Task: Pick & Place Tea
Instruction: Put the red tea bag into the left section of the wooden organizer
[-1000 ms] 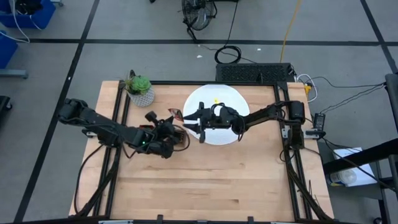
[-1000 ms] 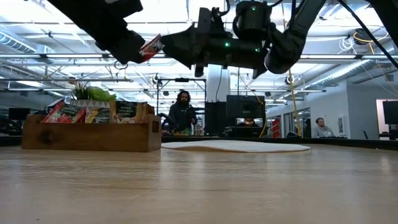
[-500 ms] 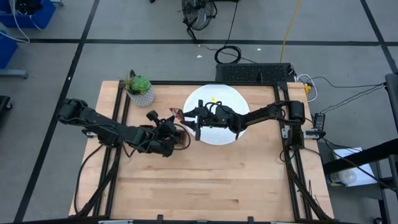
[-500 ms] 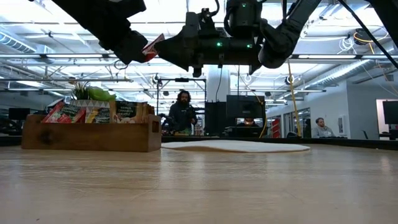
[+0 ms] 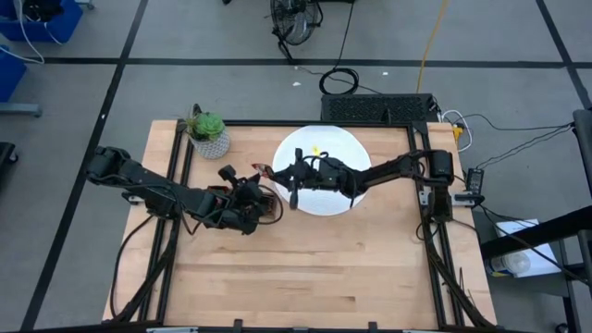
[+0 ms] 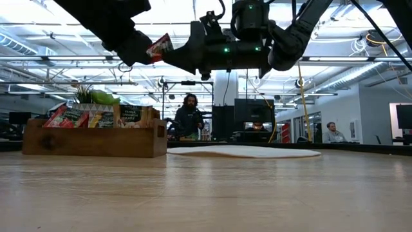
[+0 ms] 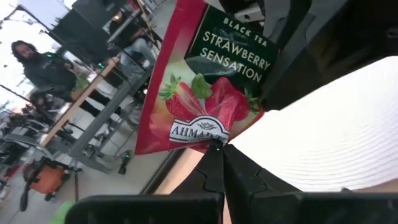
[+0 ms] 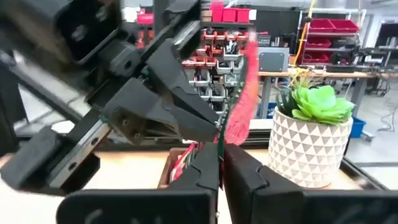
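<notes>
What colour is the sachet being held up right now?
Red sachet, with a strawberry picture and a dark green label panel; the left wrist view shows it best.

In the high view the red sachet is a speck between the 2 arms, its print too small to read. The wooden tray lies almost wholly under the left arm there. In the low view the white disc shows only edge-on. The sachets in the tray carry labels too small to read.
</notes>
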You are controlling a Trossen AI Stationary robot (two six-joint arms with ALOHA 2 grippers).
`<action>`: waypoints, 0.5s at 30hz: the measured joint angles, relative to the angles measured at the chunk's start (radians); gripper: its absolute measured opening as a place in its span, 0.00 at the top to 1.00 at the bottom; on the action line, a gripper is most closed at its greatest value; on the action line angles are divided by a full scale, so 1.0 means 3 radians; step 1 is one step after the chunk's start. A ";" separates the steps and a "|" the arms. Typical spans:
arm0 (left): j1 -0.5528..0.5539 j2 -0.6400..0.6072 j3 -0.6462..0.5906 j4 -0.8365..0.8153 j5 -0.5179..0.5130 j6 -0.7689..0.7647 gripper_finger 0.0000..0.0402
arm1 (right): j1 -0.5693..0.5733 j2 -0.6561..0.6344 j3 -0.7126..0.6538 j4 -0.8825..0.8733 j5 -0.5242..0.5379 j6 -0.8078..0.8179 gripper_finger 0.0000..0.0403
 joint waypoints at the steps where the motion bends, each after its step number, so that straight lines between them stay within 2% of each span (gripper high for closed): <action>1: 0.0000 0.0000 0.0000 0.0000 0.0038 -0.0010 0.99 | 0.0009 0.0000 0.0000 -0.0008 0.0016 -0.0069 0.99; 6: -0.0001 0.0000 0.0000 -0.0014 0.0355 -0.0100 1.00 | 0.0063 -0.0098 -0.0001 -0.0231 0.0035 -0.0322 1.00; 11: -0.0013 0.0000 0.0001 -0.0014 0.0737 -0.0070 0.95 | 0.0156 -0.0417 -0.0001 -0.1131 0.0545 -0.0696 1.00; 15: -0.0067 -0.0035 0.0001 -0.0026 0.0813 0.0050 0.92 | 0.0234 -0.0802 0.0000 -0.2027 0.0641 -0.0762 1.00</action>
